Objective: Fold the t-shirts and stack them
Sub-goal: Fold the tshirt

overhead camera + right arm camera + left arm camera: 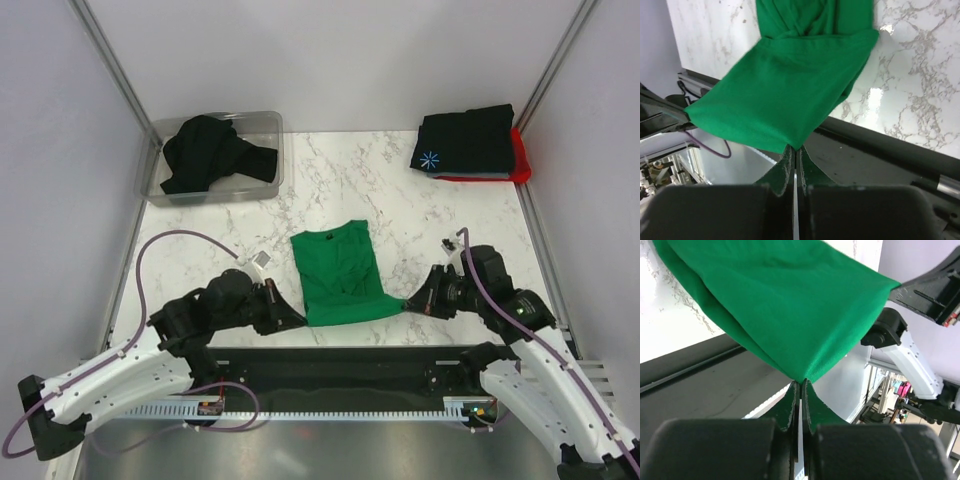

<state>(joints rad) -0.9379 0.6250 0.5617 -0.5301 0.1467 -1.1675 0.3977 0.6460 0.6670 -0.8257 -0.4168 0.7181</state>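
Marble table [400,200]: at its near edge we have left gripper [302,319] and right gripper [409,303] each pinched tight on a near corner of green t-shirt [340,270], mid-fold. Far right, folded black t-shirt [470,138] sits on red t-shirt [520,160], done; far left, bin [150,190] holds crumpled black t-shirt [210,155], not yet folded.

Green t-shirt [340,275] central, corners raised; black t-shirt [465,140] seemingly folded atop red t-shirt [521,160].
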